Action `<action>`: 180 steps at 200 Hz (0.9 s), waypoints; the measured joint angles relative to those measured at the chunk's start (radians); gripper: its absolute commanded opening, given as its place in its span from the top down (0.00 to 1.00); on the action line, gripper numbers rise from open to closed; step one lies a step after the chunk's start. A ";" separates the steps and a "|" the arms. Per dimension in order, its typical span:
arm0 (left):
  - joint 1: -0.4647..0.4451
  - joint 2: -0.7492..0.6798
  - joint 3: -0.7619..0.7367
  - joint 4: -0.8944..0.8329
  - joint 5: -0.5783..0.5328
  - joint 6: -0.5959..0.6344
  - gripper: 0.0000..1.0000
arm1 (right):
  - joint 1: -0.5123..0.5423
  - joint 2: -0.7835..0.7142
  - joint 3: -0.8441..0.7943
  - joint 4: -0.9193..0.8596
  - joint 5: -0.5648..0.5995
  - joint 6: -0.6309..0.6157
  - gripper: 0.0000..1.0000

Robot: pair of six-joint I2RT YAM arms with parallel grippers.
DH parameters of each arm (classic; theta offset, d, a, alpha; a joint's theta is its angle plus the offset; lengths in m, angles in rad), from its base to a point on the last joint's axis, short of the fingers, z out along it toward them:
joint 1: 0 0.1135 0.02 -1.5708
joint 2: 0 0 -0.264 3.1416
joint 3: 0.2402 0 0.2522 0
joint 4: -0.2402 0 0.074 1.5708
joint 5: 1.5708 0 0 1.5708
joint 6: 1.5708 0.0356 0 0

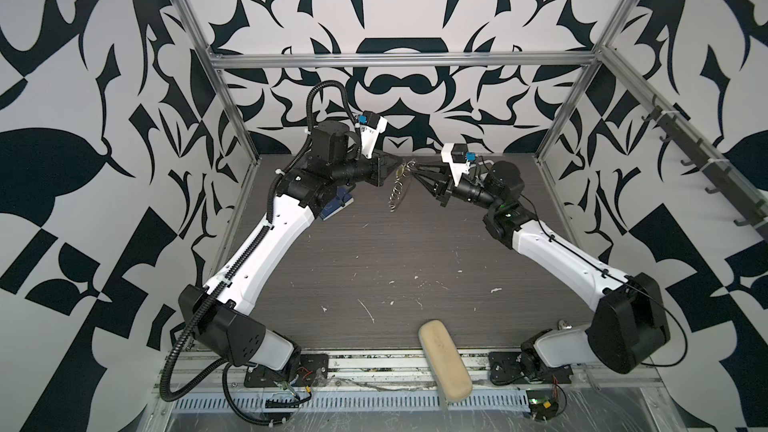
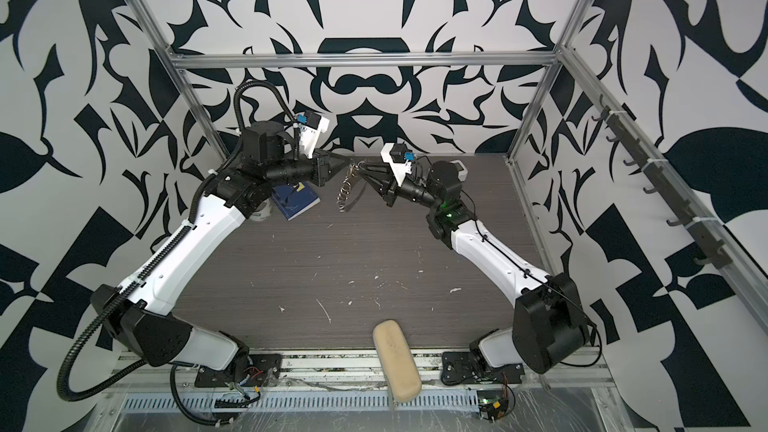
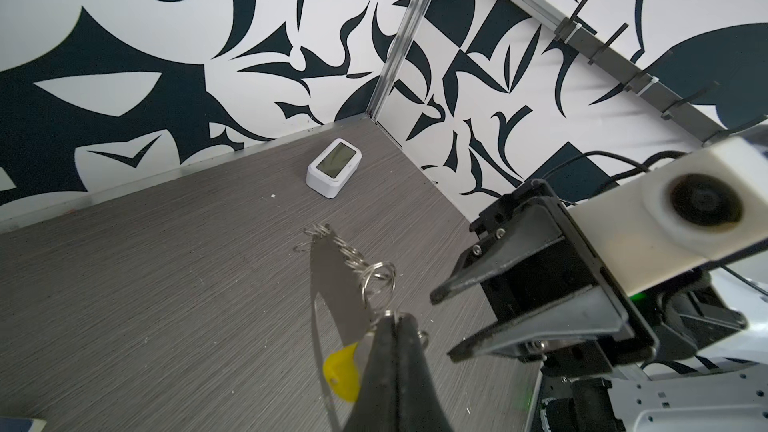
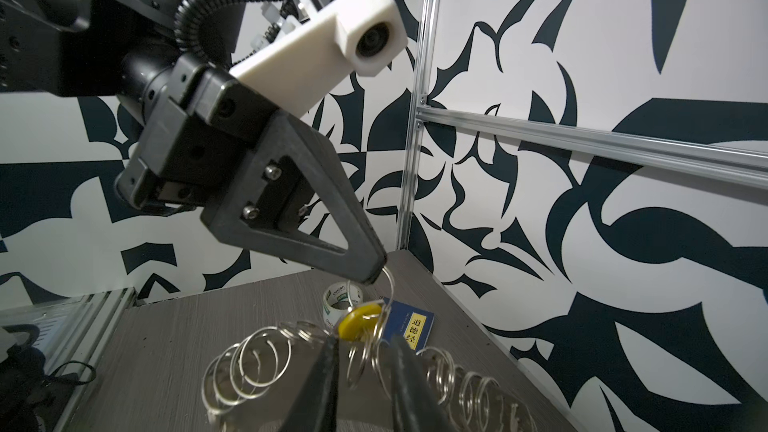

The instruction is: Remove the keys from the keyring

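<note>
Your left gripper (image 4: 376, 275) pinches the top of the silver wire-ring keyring (image 1: 398, 191), hanging long-axis down over the grey wood-grain table's (image 1: 374, 263) far middle, while your right gripper (image 3: 444, 325) stands part-open beside it, empty.

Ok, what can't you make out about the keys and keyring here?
- Key count: only one yellow-headed key shows; in both top views the keyring is too small to count.
- Key blade: in the left wrist view, mostly behind the left gripper.
- Contact: in the right wrist view the right gripper is blurred and cut off by the edge; whether it touches the keyring is unclear.
</note>
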 measured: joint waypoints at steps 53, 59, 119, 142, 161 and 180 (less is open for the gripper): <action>0.000 0.000 0.000 -0.006 0.011 0.007 1.00 | 0.000 0.000 0.062 -0.112 -0.009 -0.036 0.75; 0.000 0.000 0.000 -0.006 0.012 0.006 1.00 | 0.000 0.000 0.071 -0.121 -0.010 -0.039 0.75; 0.000 0.000 -0.001 -0.005 0.013 0.002 1.00 | 0.017 0.005 0.114 -0.202 -0.011 -0.055 0.70; 0.000 0.000 -0.001 -0.004 0.013 -0.002 1.00 | 0.027 0.023 0.139 -0.231 0.005 -0.059 0.69; 0.000 0.000 -0.001 -0.003 0.014 -0.005 1.00 | 0.030 0.038 0.151 -0.257 0.031 -0.066 0.69; 0.000 0.000 -0.002 -0.004 0.013 -0.005 1.00 | 0.032 0.046 0.159 -0.287 0.052 -0.073 0.68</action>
